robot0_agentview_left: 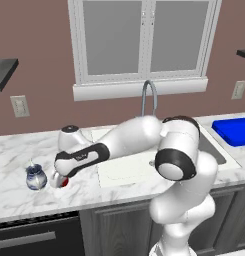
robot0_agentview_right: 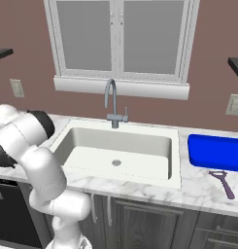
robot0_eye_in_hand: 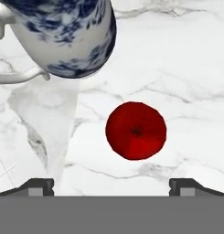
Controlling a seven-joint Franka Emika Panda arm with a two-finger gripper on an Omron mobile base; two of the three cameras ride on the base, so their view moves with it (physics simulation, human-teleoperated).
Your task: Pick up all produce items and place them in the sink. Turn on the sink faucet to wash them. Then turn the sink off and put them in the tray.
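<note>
Your tool (robot0_eye_in_hand: 111, 185) hangs over the worktop (robot0_eye_in_hand: 186, 68) with its jaws spread wide and nothing between them, because the red fruit (robot0_eye_in_hand: 136, 130) is not yet gripped. In the hand view the fruit lies at about 12 o'clock from the fingertips (robot0_eye_in_hand: 39, 186), so the jaws should shift toward it before dropping. At 10 o'clock the blue-and-white jar (robot0_eye_in_hand: 63, 36) stands near the fruit but apart; I'd keep the descent off it. Beyond, the sink (robot0_agentview_right: 118, 146) waits under its faucet (robot0_agentview_right: 112, 104), with the blue tray (robot0_agentview_right: 215, 151) at 3 o'clock of the basin.

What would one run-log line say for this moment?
stage: reaching | gripper: open, above red fruit | fruit: on counter beside jar
</note>
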